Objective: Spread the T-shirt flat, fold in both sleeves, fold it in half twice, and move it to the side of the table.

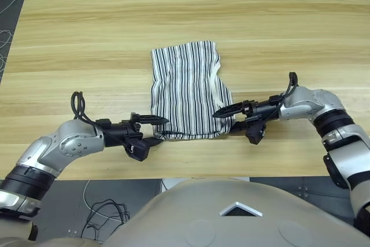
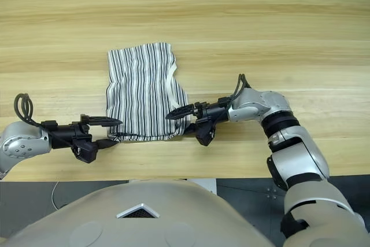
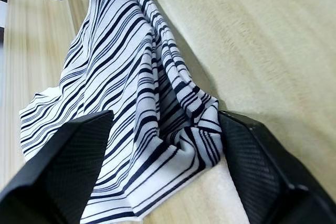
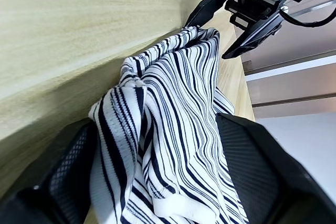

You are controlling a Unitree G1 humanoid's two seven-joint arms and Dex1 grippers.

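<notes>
The black-and-white striped T-shirt [image 1: 188, 88] lies folded into a narrow upright rectangle on the wooden table [image 1: 289, 21], its near hem close to the front edge. My left gripper [image 1: 161, 131] is at the near left corner, open, with one finger above the cloth and one below it. In the left wrist view the bunched corner of the T-shirt [image 3: 189, 129] sits between the two fingers [image 3: 63, 177]. My right gripper [image 1: 220, 123] is at the near right corner, also open, and the hem of the T-shirt [image 4: 157, 129] lies between its fingers [image 4: 252, 166].
Bare wood stretches to the far side and to both sides of the shirt. The table's front edge [image 1: 191, 176] runs just to the near side of the grippers. Dark floor with loose cables [image 1: 104, 209] lies below it, and more floor shows past the table's left edge [image 1: 11, 10].
</notes>
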